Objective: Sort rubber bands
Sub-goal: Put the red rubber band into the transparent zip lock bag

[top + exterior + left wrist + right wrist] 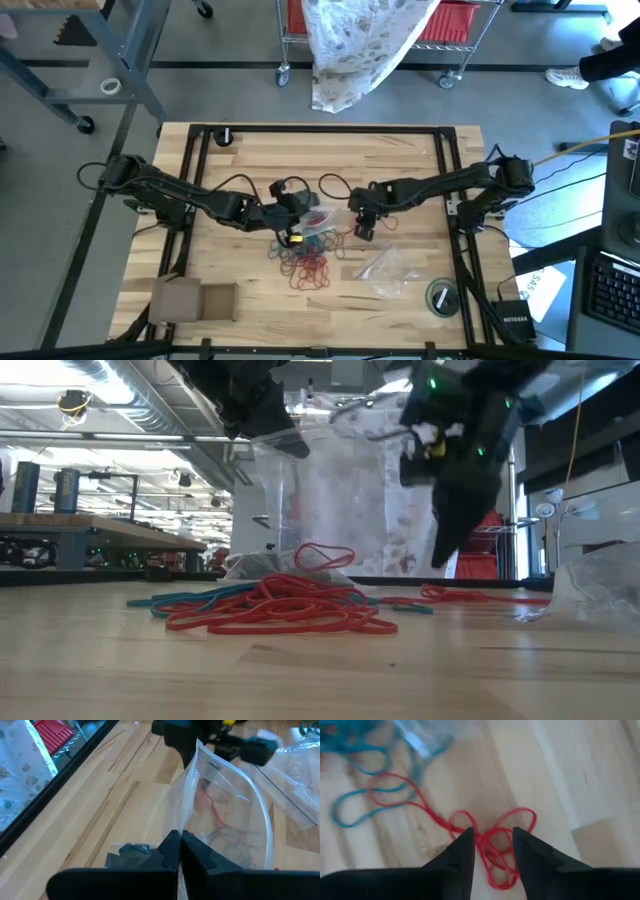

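A wooden bench [400,170] carries a heap of rubber bands [305,262]. The left end effector [180,851], fingers together, pinches a clear bag [225,820] open above it. The right end effector [492,851], fingers apart, straddles red bands [495,845]. Picking step; next it likely needs to close and lift.

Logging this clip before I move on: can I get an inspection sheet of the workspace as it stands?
Surface: wooden table, black frame around it.
Job's things: rubber bands, red and teal, piled mid-table; a few red ones apart, under the right pincer; clear bag held up.
Clutter: second clear bag lying flat; cardboard box; tape roll.
Grippers: left pincer shut on the clear bag's edge; right pincer open, straddling red bands.
Cables: black cables loop over the table.
Surroundings: wire cart, patterned cloth, a person's shoe.
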